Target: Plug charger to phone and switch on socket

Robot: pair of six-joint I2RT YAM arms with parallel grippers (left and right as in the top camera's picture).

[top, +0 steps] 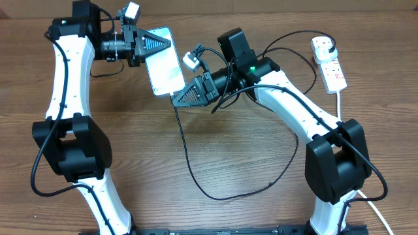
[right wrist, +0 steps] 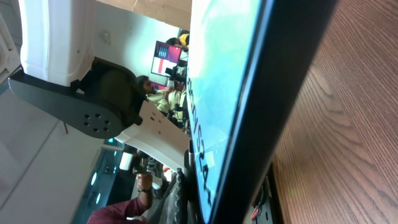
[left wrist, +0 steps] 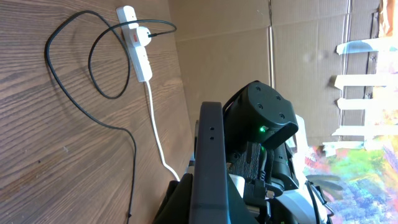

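Observation:
The phone (top: pixel 164 62), light blue screen up, is held above the table. My left gripper (top: pixel 159 44) is shut on its far end; the left wrist view shows the phone's dark edge (left wrist: pixel 208 143) between the fingers. My right gripper (top: pixel 177 98) is closed at the phone's near end, where the charger's thin black cable (top: pixel 189 166) begins. The connector tip is hidden. The phone's screen (right wrist: pixel 217 74) fills part of the right wrist view. The charger's white plug head (top: pixel 322 44) sits in the white socket strip (top: pixel 334 70), which also shows in the left wrist view (left wrist: pixel 142 59).
The black cable loops across the wooden table's middle and back to the strip at the far right. The strip's thick white cord (top: pixel 340 104) runs toward the right arm's base. A cardboard wall (left wrist: pixel 249 43) stands behind the table.

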